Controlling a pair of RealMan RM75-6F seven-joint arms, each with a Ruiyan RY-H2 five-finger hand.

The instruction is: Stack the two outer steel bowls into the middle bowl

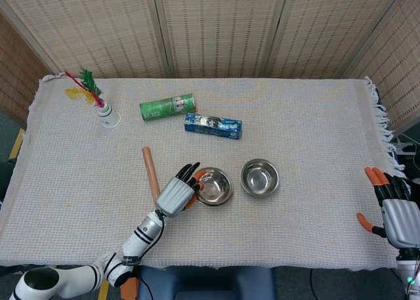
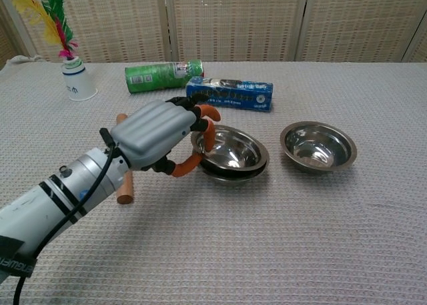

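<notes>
While left hand (image 2: pixel 160 135) grips it, left bowl (image 2: pixel 230 151) sits inside middle bowl (image 2: pixel 235 173).

The left hand (image 2: pixel 162 137) is seen at centre left of the chest view, with a smooth grey shell over its back, black finger segments and orange pads on the thumb and fingertips. A white and silver forearm ringed with black bands is joined to it (a thin black cable is run along the wrist). The right hand (image 1: pixel 398 214), at the lower right edge of the head view, is built alike: grey back, black fingers, orange tips.
</notes>
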